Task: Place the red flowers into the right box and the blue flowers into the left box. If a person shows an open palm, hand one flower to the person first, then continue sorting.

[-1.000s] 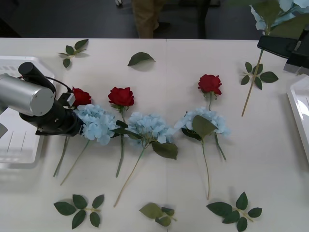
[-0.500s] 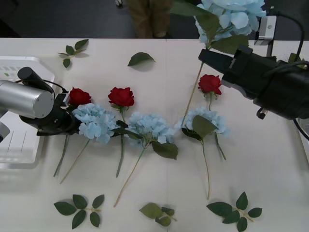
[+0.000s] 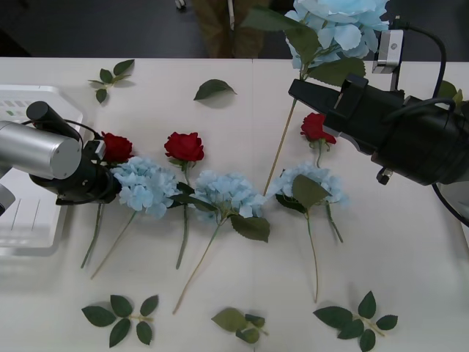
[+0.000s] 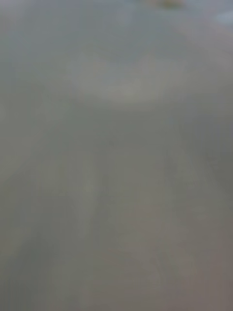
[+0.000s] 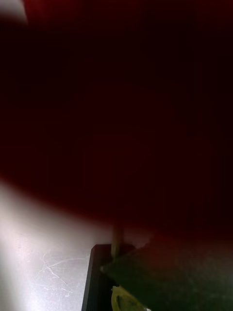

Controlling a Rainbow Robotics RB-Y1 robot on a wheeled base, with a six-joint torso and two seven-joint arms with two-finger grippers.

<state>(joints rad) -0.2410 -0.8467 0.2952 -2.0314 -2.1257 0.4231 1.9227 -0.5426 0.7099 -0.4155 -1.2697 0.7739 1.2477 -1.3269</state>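
Note:
My right gripper [image 3: 309, 89] is shut on the stem of a blue flower [image 3: 337, 26], held high over the table's far right with the stem slanting down. Three more blue flowers [image 3: 229, 192] lie in a row mid-table, with red flowers [image 3: 184, 146] just behind them. My left gripper [image 3: 102, 170] is shut on the leftmost red flower [image 3: 116, 147] just below its head, whose dark red head [image 5: 126, 97] looms close in the left wrist view. The left box [image 3: 22, 220] sits under my left arm. My right arm hides the right box. No open palm is in view.
Loose green leaf sprigs lie scattered: two at the far side [image 3: 212, 89], one [image 3: 121, 313] near the front left, others [image 3: 357, 317] at the front right. A person's khaki trousers [image 3: 220, 26] stand beyond the far table edge.
My right arm has swung in from the far right toward the table's middle, carrying the blue flower. The left gripper and the leftmost red flower have shifted slightly left.

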